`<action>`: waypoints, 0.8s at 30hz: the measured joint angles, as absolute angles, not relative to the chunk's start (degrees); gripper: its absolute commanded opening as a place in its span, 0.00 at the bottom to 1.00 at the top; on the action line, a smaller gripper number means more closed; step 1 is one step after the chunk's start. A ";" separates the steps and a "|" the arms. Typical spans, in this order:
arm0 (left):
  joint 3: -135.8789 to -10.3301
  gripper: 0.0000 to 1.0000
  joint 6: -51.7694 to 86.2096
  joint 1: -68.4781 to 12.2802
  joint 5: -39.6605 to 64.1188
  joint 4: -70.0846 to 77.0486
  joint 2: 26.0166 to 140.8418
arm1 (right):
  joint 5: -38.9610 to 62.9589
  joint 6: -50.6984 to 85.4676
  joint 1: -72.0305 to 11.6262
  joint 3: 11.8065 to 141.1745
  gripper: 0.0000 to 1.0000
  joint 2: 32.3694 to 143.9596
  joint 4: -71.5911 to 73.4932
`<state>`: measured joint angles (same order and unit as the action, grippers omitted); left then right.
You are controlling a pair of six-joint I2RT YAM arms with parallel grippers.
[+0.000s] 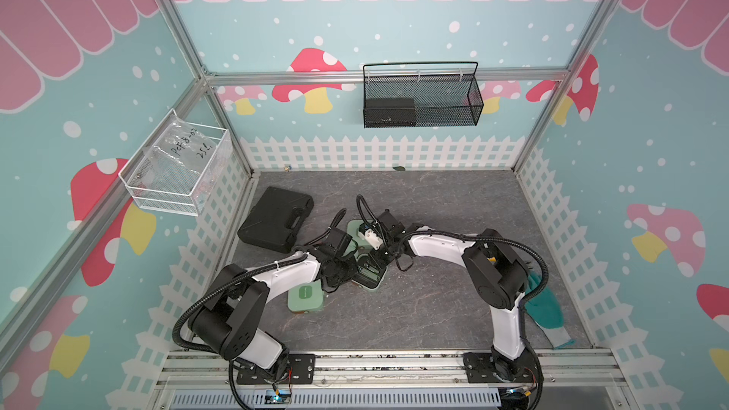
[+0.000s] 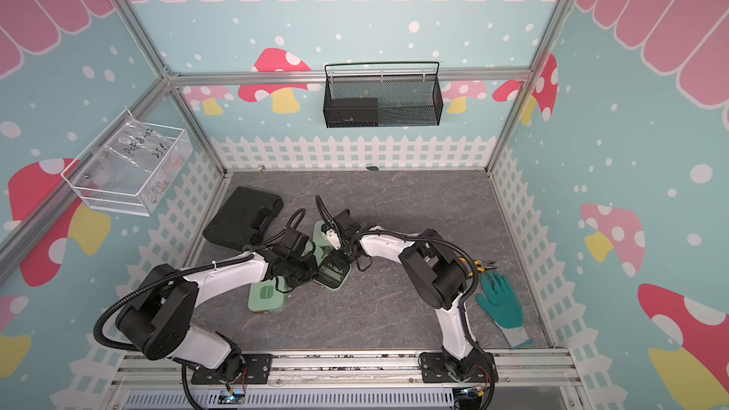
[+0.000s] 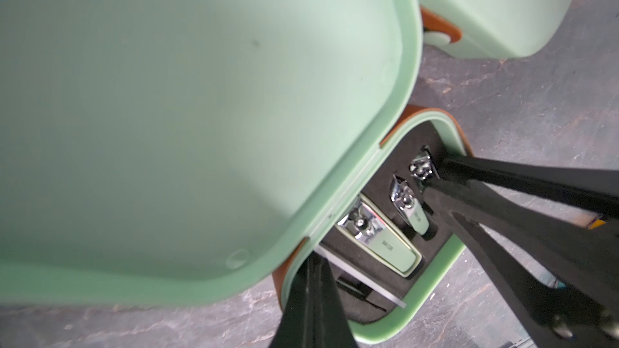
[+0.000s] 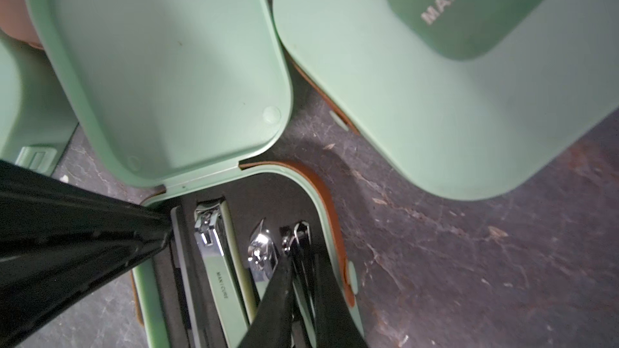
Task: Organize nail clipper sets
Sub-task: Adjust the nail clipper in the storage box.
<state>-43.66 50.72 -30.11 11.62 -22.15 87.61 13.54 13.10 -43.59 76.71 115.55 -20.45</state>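
Likely light, stiff and slick, the small chrome nail clipper (image 4: 299, 236) in an edge slot of the open mint-green plastic case (image 4: 160, 61) is pinched across its sides by the right gripper (image 4: 299, 259); the left gripper (image 4: 164, 232) is closed, empty, beside the hinge (image 4: 201, 178).

Open case (image 4: 160, 61) mint green, brown trim, black insert (image 4: 268, 195); small clipper (image 3: 420, 166) silver. Closed case (image 4: 435, 112) mint, dark-green label. Surface (image 1: 434, 309) grey, veined. Big case (image 1: 276, 218) black. Glove (image 2: 501, 305) teal. Walls (image 1: 276, 25) teal, pink mushrooms.

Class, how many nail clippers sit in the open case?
3: large clipper beside the file, middle clipper next, small clipper between the right claw's tips; more may be hidden.
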 measured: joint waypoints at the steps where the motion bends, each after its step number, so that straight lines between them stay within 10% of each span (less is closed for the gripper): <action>1: -43.53 0.00 50.72 -30.11 11.62 -22.00 87.53 | 14.00 13.72 -43.42 76.71 0.13 115.66 -20.40; 24: -42.46 0.00 49.87 -29.65 11.31 -20.23 86.54 | 17.39 20.69 -41.54 72.31 0.10 115.07 -12.49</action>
<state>-42.46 49.87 -29.65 11.31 -20.23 86.54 17.39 20.69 -41.54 72.31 115.07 -12.49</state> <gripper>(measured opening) 0.049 0.101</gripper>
